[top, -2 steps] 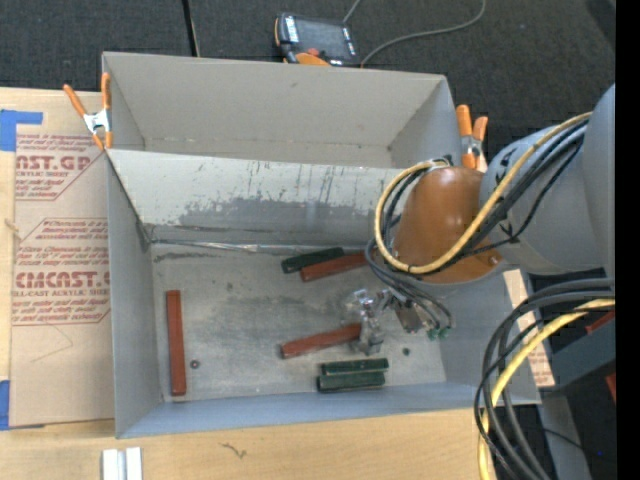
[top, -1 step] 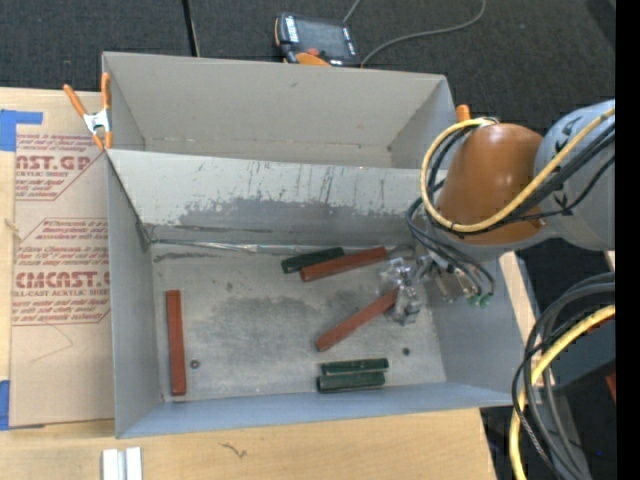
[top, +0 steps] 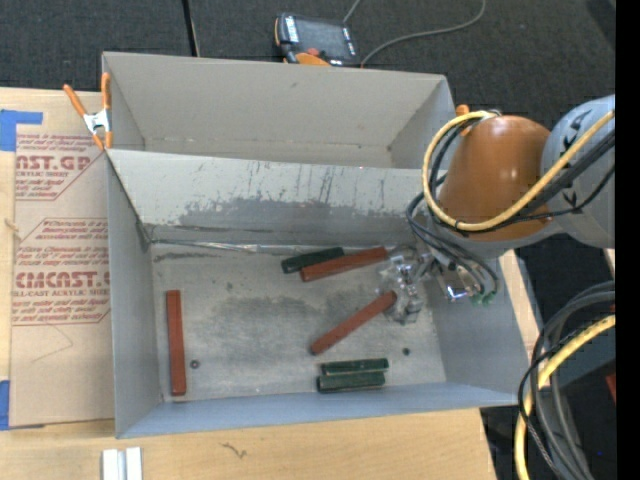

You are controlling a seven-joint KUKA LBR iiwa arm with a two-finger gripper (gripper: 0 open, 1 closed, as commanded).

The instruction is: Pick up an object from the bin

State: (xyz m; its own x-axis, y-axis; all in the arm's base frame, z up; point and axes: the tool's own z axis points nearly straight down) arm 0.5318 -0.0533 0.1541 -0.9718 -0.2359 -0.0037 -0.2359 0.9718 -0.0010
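The slanted red stick lies on the floor of the bin, right of the middle. It is a flat, red-brown bar that runs from lower left to upper right. Its upper right end meets the gripper, which is down near the floor in the right part of the bin, close to the right wall. The metal tip sits at that end of the stick, touching it or just above it; which cannot be told. Whether the gripper is spread or clamped on the stick cannot be told either, since its own body hides the tip.

Just above the gripper's left side lies the upper red stick, nearly level, with its right end tilted slightly up toward the gripper. The green stick lies against its left end, dark and shorter. These 2 lie near the foot of the back wall.

Below the slanted red stick, near the front wall, lies the green pair: 2 dark green bars side by side, touching, both level. They lie apart from the slanted stick's lower end.

The left red stick lies well apart from all the others, along the left wall, running front to back.

Above the gripper, the orange cover on the wrist bulges over the right rim, with yellow cables looped round it.
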